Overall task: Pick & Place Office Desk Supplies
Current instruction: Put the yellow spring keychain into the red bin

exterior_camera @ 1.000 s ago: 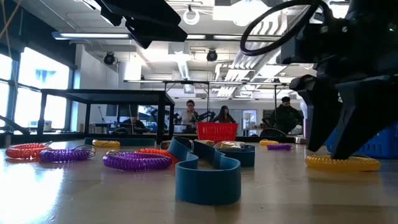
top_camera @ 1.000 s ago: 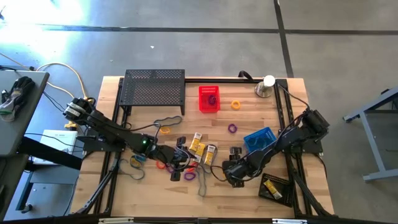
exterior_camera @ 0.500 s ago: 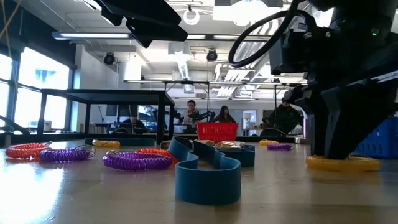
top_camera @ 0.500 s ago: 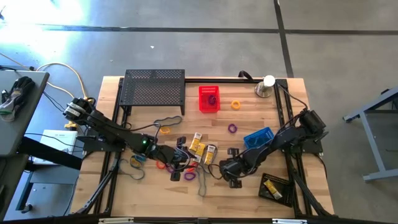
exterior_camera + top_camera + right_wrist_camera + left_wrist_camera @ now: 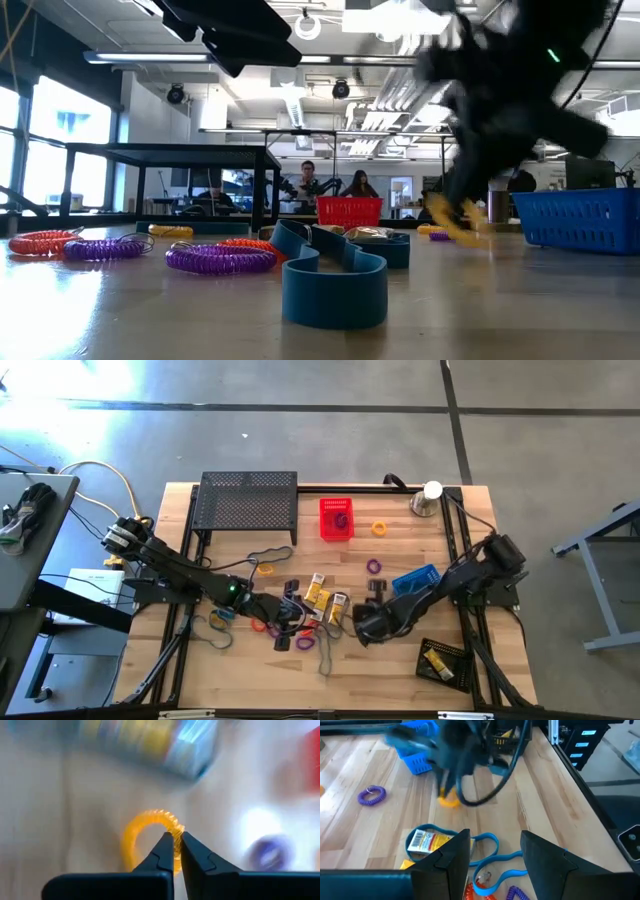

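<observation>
A small yellow coiled loop (image 5: pixel 150 832) is in my right gripper (image 5: pixel 175 838), which is shut on it right of the table's middle (image 5: pixel 362 628). In the low view the blurred loop (image 5: pixel 455 218) hangs under that gripper. My left gripper (image 5: pixel 495 855) stands open and still above a blue band (image 5: pixel 487 842) and a yellow-and-white box (image 5: pixel 432 841). More loops, dark bands and boxes lie in a heap (image 5: pixel 300 622) on the table's middle. My right gripper pinches the yellow loop's coil wall (image 5: pixel 176 831) between its two fingertips, one finger inside the ring and one outside. The fingers come slanting down from above. The loop hangs tilted below them, off the table in the low view.
A red basket (image 5: pixel 336 518) and a black mesh shelf (image 5: pixel 248 500) stand at the far side, a clear jar with a white lid at the far right. A blue basket (image 5: pixel 417 582) sits beside the right arm, a black tray (image 5: pixel 443 660) at the near right. Purple (image 5: pixel 373 566) and orange (image 5: pixel 379 527) loops lie apart.
My right gripper has shut on the yellow loop, which lay flat on the table, then tipped and risen a little toward the table's far side. The loop has come up off the wood and hangs tilted now.
</observation>
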You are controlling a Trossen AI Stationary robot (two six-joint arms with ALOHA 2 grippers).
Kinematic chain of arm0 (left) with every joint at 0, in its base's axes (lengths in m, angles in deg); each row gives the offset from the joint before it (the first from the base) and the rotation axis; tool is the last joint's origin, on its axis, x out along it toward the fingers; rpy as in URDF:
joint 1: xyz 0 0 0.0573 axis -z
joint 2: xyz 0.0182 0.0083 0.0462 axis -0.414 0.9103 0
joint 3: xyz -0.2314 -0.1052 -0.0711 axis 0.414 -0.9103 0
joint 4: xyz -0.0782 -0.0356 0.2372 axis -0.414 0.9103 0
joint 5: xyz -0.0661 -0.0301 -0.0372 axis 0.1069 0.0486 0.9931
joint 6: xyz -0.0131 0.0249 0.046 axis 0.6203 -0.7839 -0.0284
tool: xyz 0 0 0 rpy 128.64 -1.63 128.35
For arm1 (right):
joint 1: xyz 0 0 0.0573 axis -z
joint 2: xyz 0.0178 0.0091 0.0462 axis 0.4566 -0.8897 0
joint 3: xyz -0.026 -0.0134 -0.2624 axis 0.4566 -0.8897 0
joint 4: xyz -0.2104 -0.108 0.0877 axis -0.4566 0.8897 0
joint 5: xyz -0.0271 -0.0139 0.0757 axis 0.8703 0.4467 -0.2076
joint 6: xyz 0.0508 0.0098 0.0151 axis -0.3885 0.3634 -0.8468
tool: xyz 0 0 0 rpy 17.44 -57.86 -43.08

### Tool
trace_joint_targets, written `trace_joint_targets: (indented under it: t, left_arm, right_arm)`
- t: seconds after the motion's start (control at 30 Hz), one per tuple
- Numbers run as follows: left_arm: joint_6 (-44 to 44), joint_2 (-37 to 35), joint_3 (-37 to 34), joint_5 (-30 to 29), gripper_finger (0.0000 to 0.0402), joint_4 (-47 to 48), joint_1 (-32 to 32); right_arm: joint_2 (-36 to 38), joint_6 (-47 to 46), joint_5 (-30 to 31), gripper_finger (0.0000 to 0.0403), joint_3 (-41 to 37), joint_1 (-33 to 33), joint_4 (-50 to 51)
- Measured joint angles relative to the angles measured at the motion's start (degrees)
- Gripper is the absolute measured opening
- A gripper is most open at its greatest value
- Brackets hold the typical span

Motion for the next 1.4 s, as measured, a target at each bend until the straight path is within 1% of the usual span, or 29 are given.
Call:
trace_joint_targets:
  t: [0.07,0.1,0.27,0.37,0.43,0.53,0.63,0.73,0.87,0.97,1.07,1.17,1.23,1.4]
  left_arm:
    - [-1.46,0.00,0.00,-0.03,0.0170,0.01,-0.02]
    - [-1.88,0.00,0.00,-0.06,0.0170,0.00,-0.02]
    - [-2.06,0.00,0.00,-0.07,0.0170,0.07,0.15]
    - [-2.08,0.00,-0.01,-0.07,0.0170,0.78,0.15]
    - [-2.08,0.00,-0.01,-0.07,0.0170,2.21,0.15]
    - [-2.04,0.00,-0.04,-0.07,0.0170,4.39,0.15]
    - [-2.02,-0.29,-0.07,-0.04,0.0170,6.16,0.15]
    - [-2.03,-0.96,-0.09,-0.04,0.0170,6.94,0.15]
    - [-2.24,-1.54,-0.09,-0.20,0.0170,8.40,0.15]
    - [-2.21,-1.81,-0.08,-0.75,0.0170,9.60,0.03]
    - [-2.15,-1.88,-0.09,-1.51,0.0170,10.76,-0.39]
    - [-2.08,-1.99,-0.09,-1.67,0.0170,10.43,-0.44]
    - [-2.08,-1.99,-0.09,-1.64,0.0170,10.35,-0.49]
    - [-2.02,-1.99,-0.09,-1.64,0.0170,10.38,-0.55]
  right_arm:
    - [2.41,1.86,6.87,0.0005,1.68,1.16,-0.38]
    - [3.07,3.46,9.04,0.0005,2.38,2.00,-0.55]
    - [6.70,15.30,13.09,0.0004,5.59,8.87,-6.53]
    - [8.08,21.17,12.55,0.0004,5.79,14.22,-12.82]
    - [8.13,23.48,10.25,0.0004,5.64,18.98,-15.48]
    - [8.10,24.09,4.59,0.0004,5.66,26.87,-19.12]
    - [5.72,24.04,1.02,0.0004,5.78,34.00,-22.84]
    - [2.96,24.05,-0.92,0.0004,5.62,39.87,-26.22]
    - [-0.65,22.21,-7.60,0.0004,5.79,46.09,-30.05]
    - [-3.79,22.41,-10.16,0.0004,5.67,48.58,-30.84]
    - [-5.34,23.83,-12.69,0.0004,5.75,49.43,-31.74]
    - [-5.50,23.59,-13.52,0.0004,5.73,49.92,-31.23]
    - [-5.50,23.98,-15.28,0.0005,5.75,49.79,-31.51]
    - [-5.50,22.98,-16.18,0.0026,5.75,49.33,-31.66]
